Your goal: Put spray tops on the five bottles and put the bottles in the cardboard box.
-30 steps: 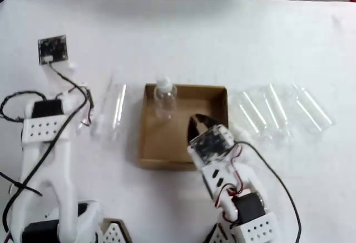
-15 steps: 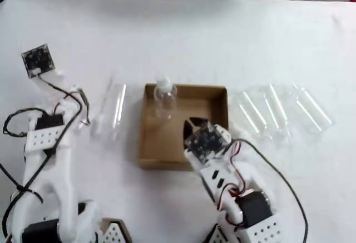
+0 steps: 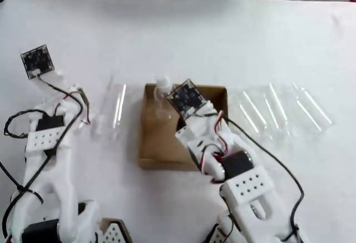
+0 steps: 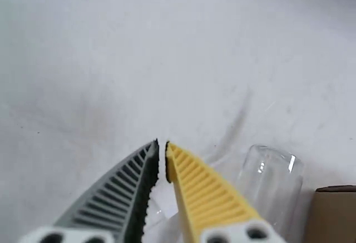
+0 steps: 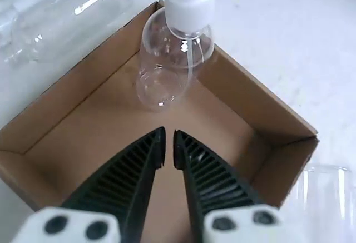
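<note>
my right claw [image 5: 168,143], together and empty, has swung forward over the box [image 3: 150,143] toward the capped bottle [image 5: 174,59] at its far wall. left claw [image 4: 162,157] also together, near an uncapped bottle [image 3: 114,109] on the surface [image 3: 194,43]. one boxed, four pending.

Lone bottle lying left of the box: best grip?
Mid-body of the bottle, from above, jaws across its width. It lies on its side, long axis level, so probably only the round sides offer a pinch.
</note>
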Controlling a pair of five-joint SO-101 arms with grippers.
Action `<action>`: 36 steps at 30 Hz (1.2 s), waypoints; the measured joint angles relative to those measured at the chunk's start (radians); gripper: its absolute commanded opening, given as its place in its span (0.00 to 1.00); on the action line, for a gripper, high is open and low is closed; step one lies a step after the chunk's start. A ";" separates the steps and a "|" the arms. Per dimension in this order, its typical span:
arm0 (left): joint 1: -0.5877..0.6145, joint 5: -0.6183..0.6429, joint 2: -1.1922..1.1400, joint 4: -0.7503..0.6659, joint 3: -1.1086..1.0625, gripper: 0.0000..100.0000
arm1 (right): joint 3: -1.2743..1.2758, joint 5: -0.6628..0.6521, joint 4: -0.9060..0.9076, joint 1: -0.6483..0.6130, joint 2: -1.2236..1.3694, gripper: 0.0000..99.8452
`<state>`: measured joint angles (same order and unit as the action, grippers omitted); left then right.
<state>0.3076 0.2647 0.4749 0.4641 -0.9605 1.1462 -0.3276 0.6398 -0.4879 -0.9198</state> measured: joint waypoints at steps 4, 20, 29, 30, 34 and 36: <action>0.000 0.000 0.000 -0.003 0.000 0.03 | 0.075 0.002 -0.146 0.000 0.069 0.02; -0.006 0.000 0.000 -0.003 0.000 0.03 | 0.086 0.003 -0.397 -0.051 0.292 0.02; -0.011 0.000 0.000 -0.003 -0.003 0.03 | -0.009 0.002 -0.397 -0.041 0.434 0.02; -0.011 0.000 0.000 -0.003 -0.003 0.03 | -0.017 0.002 -0.397 -0.040 0.445 0.02; -0.011 0.000 0.000 -0.003 -0.003 0.03 | -0.041 0.003 -0.397 -0.040 0.470 0.02; -0.011 0.000 0.000 -0.003 -0.003 0.03 | -0.051 0.003 -0.397 -0.040 0.474 0.02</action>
<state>0.2969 0.2647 0.4749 0.4611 -0.9636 1.0955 -0.3245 0.2424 -0.5278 -0.4457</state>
